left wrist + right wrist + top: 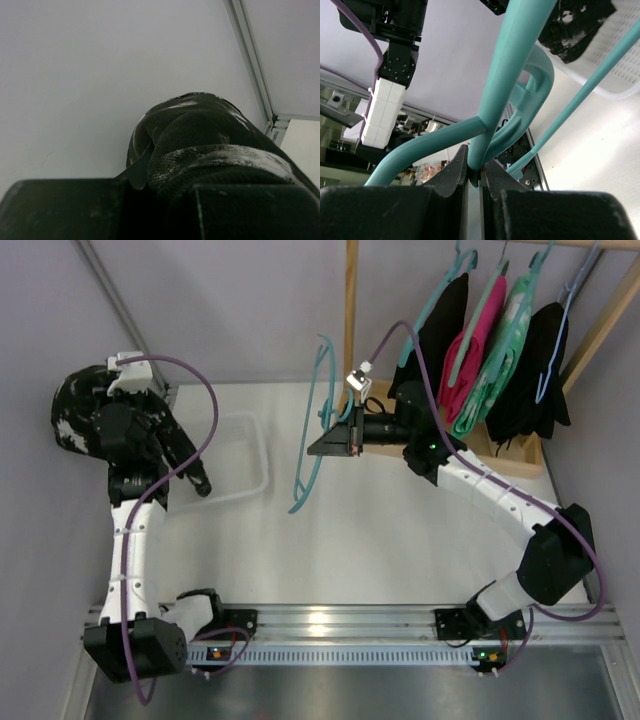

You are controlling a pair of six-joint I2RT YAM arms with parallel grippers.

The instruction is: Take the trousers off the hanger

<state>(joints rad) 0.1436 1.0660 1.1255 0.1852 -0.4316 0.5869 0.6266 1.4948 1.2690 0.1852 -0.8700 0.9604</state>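
The trousers [75, 410], black with white splotches, are bunched in my left gripper [98, 425] at the far left, over the table's left edge. In the left wrist view the dark fabric [200, 135] fills the space between the jaws. The teal hanger [315, 430] is bare and hangs in the air at mid table. My right gripper [330, 435] is shut on its frame; in the right wrist view the teal bar [492, 125] is pinched between the two black fingers [451, 175]. A piece of the trousers also shows in that view [570, 25].
A clear plastic tray [240, 455] lies on the table just right of the left arm. A wooden rack [350, 310] at the back right holds teal hangers with black [440, 320], pink [480, 335], green [505, 350] and black [540, 370] clothes.
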